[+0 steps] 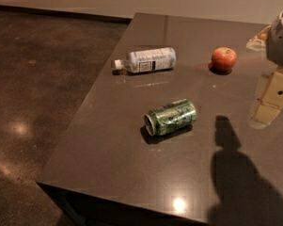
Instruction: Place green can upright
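The green can (170, 117) lies on its side near the middle of the dark table (108, 164). Its label is green and white, and one silver end faces the front left. My gripper (273, 95) hangs at the right edge of the view, above the table. It is to the right of the can and well apart from it, with nothing visibly in it. Part of the gripper is cut off by the frame edge.
A clear plastic bottle (145, 60) with a white label lies on its side behind the can. A red apple (224, 59) stands at the back right. One finger of my gripper is partly hidden behind my arm. The table's left edge drops to the floor (33, 102).
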Tool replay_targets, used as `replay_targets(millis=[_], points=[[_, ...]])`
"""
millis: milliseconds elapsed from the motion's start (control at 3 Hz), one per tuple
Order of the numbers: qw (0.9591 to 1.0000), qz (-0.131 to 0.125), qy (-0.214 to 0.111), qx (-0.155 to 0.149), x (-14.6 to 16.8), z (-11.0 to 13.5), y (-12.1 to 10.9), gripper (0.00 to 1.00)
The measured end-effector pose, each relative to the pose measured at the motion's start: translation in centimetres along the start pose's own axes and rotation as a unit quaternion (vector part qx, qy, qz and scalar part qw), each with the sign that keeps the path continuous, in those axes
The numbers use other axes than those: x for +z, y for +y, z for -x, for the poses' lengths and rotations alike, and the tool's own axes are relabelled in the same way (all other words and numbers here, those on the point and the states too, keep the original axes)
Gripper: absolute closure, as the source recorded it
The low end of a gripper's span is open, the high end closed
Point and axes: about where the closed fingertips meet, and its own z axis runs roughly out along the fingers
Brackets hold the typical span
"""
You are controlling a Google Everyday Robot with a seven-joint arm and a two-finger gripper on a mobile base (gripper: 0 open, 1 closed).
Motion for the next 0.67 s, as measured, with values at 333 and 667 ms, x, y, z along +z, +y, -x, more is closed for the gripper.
replay_targets(millis=[333,667], points=[[1.0000,-0.002,0.000,-0.002,-0.1,0.1,0.0,0.00],[0.9994,0.007,-0.007,-0.032,0.7,1.5,-0.3,0.00]])
